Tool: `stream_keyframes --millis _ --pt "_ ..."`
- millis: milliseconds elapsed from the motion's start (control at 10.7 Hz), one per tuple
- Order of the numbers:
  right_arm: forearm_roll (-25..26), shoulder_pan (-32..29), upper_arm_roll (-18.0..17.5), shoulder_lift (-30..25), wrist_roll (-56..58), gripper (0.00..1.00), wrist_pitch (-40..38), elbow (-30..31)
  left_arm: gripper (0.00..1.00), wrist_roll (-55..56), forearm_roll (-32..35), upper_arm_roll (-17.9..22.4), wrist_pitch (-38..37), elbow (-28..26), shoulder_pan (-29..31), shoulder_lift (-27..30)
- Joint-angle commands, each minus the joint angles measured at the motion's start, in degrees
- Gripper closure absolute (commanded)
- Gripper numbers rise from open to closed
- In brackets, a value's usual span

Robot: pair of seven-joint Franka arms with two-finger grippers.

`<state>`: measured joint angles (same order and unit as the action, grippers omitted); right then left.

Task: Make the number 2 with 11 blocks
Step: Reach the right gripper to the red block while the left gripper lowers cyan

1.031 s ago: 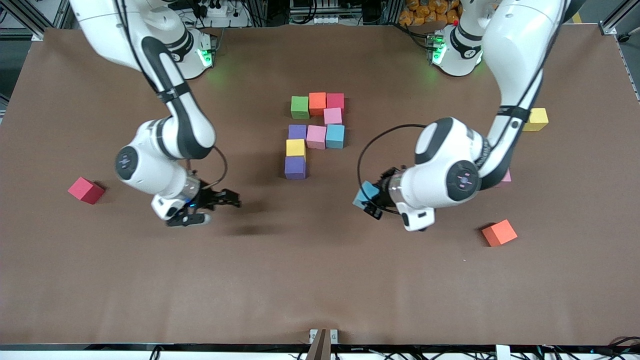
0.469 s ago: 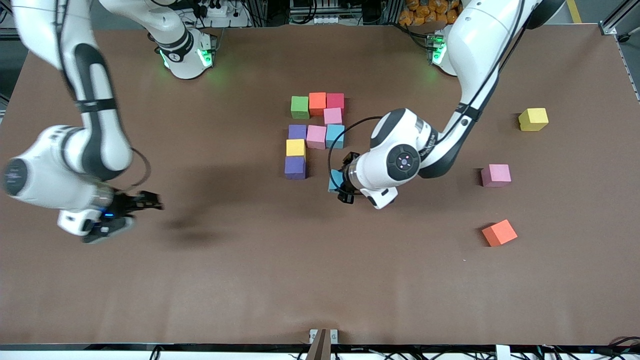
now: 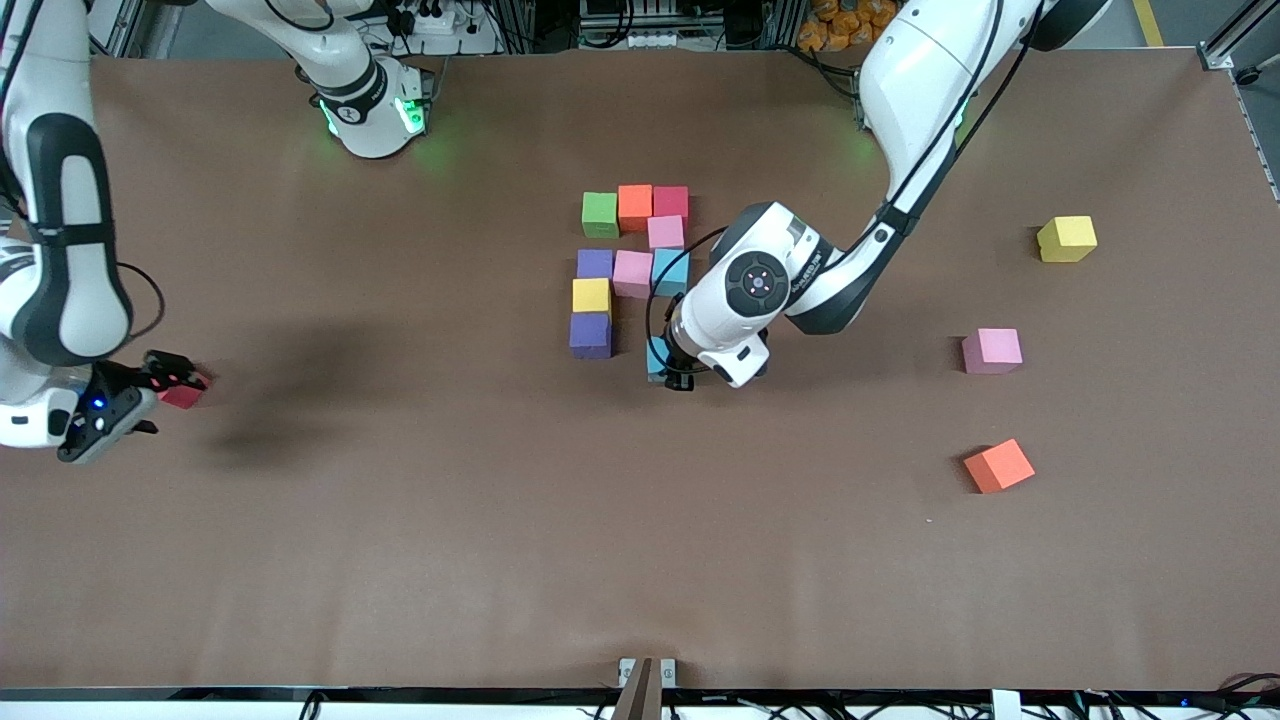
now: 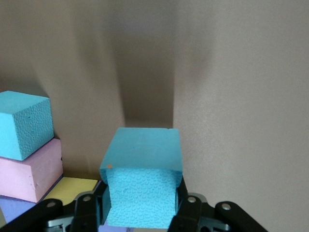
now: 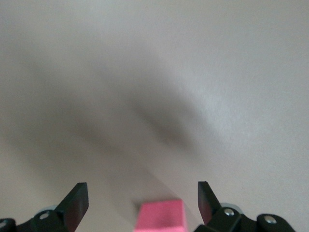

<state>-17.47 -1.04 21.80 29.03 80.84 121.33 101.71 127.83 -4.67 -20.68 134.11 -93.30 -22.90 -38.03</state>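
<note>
Light blue block point(image 4: 141, 181) pinched in left gripper point(image 4: 140, 212) — right gripper point(image 5: 142, 203) spread wide.

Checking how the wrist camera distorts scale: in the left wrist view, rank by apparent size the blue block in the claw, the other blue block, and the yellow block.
1. Held blue block, largest, nearest the camera.
2. Other blue block.
3. Yellow block, only partly visible, so its rank is unsure.

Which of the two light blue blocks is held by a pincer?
The light blue block clamped in the left pincer, beside the purple block. The other light blue block sits free in the figure.
</note>
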Motion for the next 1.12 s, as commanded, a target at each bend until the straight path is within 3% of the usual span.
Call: stream_keyframes --millis 0,375,1031 --pt "1.30 -3.25 -0.88 2.87 10.36 0.00 -0.56 -0.64 0.88 2.77 1.24 0.64 3.76 -3.98 -1.71 2.52" --pt "1.21 -5.37 -0.97 5.16 17.94 0.00 -0.48 -0.64 0.87 8.56 7.20 0.56 6.34 -6.19 -4.44 2.17" --pt "1.04 -9.23 -0.97 8.14 18.39 0.00 2.33 -0.64 0.82 9.37 7.31 0.29 9.76 -6.19 -5.32 0.41"
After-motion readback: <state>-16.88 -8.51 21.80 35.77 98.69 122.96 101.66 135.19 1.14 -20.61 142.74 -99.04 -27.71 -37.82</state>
